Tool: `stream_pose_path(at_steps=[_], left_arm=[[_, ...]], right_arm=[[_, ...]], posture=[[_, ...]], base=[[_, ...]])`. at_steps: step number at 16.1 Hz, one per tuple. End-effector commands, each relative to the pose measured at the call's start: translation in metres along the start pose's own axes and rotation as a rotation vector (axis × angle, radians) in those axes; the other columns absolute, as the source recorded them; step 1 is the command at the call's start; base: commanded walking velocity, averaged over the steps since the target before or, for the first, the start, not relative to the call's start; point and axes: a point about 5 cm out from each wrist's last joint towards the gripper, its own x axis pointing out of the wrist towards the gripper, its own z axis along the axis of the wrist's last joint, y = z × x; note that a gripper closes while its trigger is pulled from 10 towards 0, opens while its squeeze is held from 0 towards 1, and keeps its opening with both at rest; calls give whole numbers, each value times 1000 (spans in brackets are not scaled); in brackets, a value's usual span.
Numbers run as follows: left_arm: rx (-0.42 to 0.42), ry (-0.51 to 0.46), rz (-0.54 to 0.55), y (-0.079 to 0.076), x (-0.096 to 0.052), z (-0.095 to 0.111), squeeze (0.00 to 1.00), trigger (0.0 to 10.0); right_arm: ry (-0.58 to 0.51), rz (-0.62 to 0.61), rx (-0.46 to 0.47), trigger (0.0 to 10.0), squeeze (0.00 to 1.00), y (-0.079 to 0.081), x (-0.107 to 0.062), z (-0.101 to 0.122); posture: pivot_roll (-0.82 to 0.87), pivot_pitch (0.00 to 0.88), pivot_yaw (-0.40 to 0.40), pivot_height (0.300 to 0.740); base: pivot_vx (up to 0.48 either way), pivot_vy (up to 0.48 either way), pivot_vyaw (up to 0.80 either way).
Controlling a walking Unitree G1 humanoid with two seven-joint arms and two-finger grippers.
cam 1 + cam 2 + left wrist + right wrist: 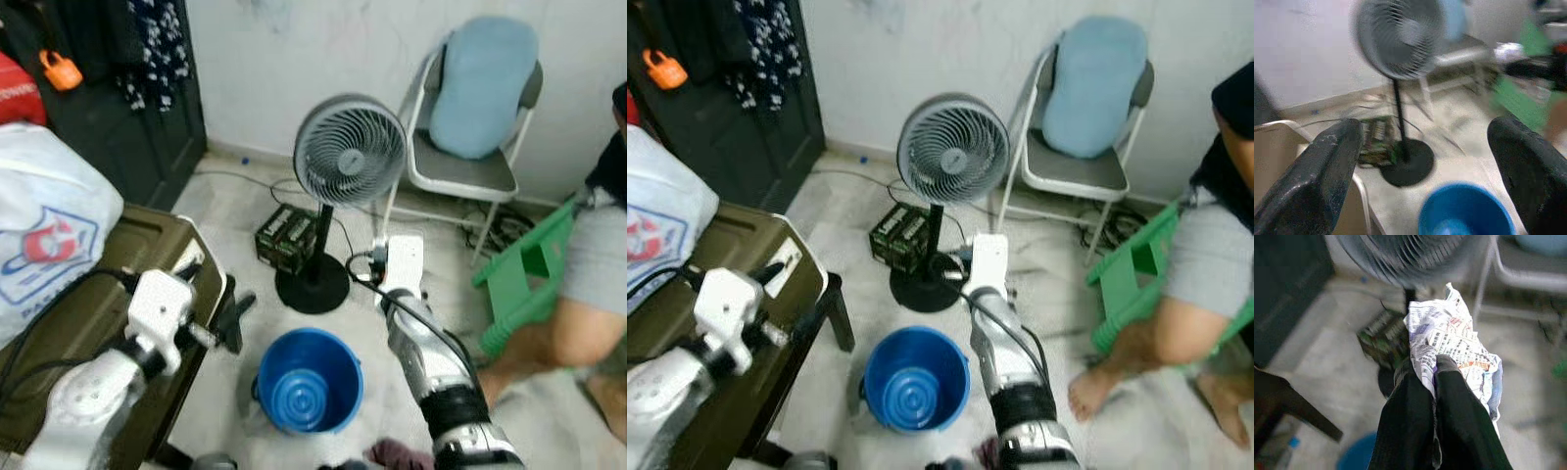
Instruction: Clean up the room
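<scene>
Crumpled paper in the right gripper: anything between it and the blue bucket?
Nothing visible. The right gripper grips the crumpled paper above the floor near the fan base; the blue bucket sits open-topped, nearer the robot.

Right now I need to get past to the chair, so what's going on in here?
The robot is tidying up. Its right hand is shut on a crumpled printed paper, held out above the floor beyond the blue bucket, near the base of the standing fan. The left hand is open and idle beside the dark table. A person sits on a green stool.
</scene>
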Motion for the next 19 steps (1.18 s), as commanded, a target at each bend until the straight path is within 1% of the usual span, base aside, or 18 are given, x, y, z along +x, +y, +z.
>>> stream_pose_path(at_steps=[1,3,5,6,8,9,10,11,14,15,17,18,19], left_arm=[[-3,24,-87,-9,-5,1,0,10000],[11,46,-131,-13,-14,2,0,10000],[15,46,-143,-14,-18,7,0,10000],[16,45,-145,-14,-19,11,0,10000],[16,61,-142,-13,-26,15,0,10000],[19,78,-140,-12,-30,15,0,10000],[22,94,-137,-11,-35,16,0,10000],[26,115,-133,-10,-41,16,0,10000],[33,146,-129,-7,-49,16,0,10000],[36,156,-126,-4,-52,18,0,10000],[37,165,-119,-1,-54,17,0,10000],[35,174,-119,1,-55,14,0,10000],[31,192,-129,0,-57,10,0,10000]], right_arm=[[32,-38,0,10000,0,-5,2,-9],[52,-50,-21,10000,0,-2,2,-18],[72,-54,-3,10000,0,1,3,-24],[83,-46,9,10000,0,4,5,-25],[142,-26,62,10000,0,15,9,-32],[166,-14,70,10000,0,19,9,-35],[172,-8,60,10000,0,21,10,-37],[186,8,52,10000,0,26,11,-37],[173,34,26,10000,0,33,14,-32],[166,24,8,10000,0,35,16,-28],[153,26,12,10000,0,37,17,-25],[138,42,18,10000,0,41,18,-22],[116,65,6,10000,0,45,18,-18]], posture=[[107,146,-78,740],[119,171,-55,740],[137,194,-34,740],[146,203,-24,740],[179,227,-5,740],[192,236,0,740],[213,245,5,740],[234,256,9,740],[260,268,22,740],[270,294,31,740],[277,283,37,740],[274,291,41,740],[273,293,43,740]], base=[[0,0,0],[0,0,0],[0,0,0],[0,0,0],[0,0,0],[0,0,0],[0,0,0],[0,0,0],[0,0,0],[0,0,0],[0,0,0],[0,0,0],[0,0,0]])
